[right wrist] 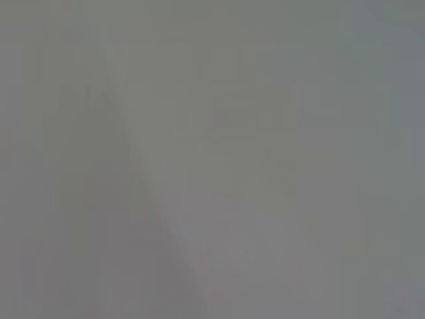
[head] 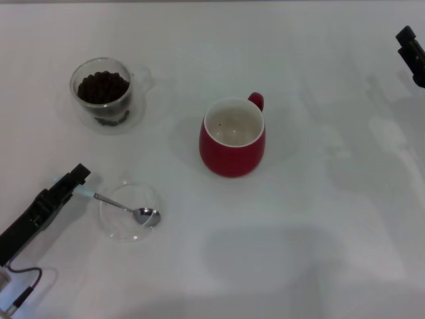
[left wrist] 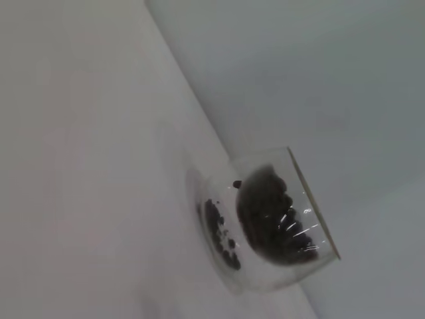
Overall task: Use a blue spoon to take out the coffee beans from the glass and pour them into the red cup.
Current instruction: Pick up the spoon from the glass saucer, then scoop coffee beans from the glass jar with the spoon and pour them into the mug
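In the head view, our left gripper (head: 78, 181) sits low at the near left of the white table (head: 319, 219), with its arm running off toward the bottom-left corner. Its fingertips are closing on the pale end of the blue spoon (head: 123, 207)'s handle, but the jaws still stand well apart. The spoon slopes away from the gripper, and its shiny metal bowl lies inside a shallow clear glass dish (head: 113, 226), close to the dish's right rim. We cannot tell whether the spoon bowl carries anything.

Farther back on the left stands the glass (head: 104, 93), upright, its side handle pointing right, with the coffee beans (head: 103, 86) heaped dark inside it. It is well apart from the gripper and the dish. The red cup (head: 232, 137) stands upright near the middle of the table, handle turned away to the far right, and its white inside looks nearly bare except for a small dark speck.

Our right gripper (head: 412, 54) shows only as a dark shape at the far right edge, away from everything; we cannot tell how its fingers stand.

In the left wrist view we see the glass (left wrist: 265, 222) on the pale tabletop, the beans (left wrist: 269, 216) filling its inner wall.

The right wrist view gives us only blank grey surface.
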You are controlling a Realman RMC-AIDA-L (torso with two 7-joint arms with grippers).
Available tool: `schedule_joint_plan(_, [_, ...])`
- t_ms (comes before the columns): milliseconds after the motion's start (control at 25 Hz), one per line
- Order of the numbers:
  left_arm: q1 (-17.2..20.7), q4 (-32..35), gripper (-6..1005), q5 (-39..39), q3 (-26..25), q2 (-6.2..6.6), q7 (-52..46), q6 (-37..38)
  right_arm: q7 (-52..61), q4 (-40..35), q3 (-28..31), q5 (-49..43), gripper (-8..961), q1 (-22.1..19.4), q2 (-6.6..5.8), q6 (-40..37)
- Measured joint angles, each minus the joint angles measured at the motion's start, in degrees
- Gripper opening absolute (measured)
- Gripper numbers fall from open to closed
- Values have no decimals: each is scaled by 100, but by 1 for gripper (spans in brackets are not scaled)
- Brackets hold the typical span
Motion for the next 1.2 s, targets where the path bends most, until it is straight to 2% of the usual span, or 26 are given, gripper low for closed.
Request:
schedule_joint_plan(320, [66, -2, 239, -19, 2, 10, -128, 116, 9, 1, 12, 0, 776, -10, 0, 12])
schedule_joint_plan(520, [72, -1, 144, -13, 4, 6, -128, 196, 11, -18, 12, 0, 776, -52, 0, 26])
schedule_joint_plan(800, [78, -1, 134, 8, 4, 35, -128, 374, 12, -19, 12, -1, 775, -139, 0, 31])
schedule_joint_plan(960, [100, 2, 133, -7, 4, 106, -129, 485, 12, -13, 11, -1, 775, -146, 0, 30])
schedule_joint_plan(1080, [155, 143, 132, -36, -25, 215, -133, 808, 12, -7, 11, -1, 775, -145, 0, 9])
schedule_joint_plan(1200, [287, 505, 133, -374, -62, 262, -137, 1131, 12, -5, 12, -1, 774, -142, 0, 12])
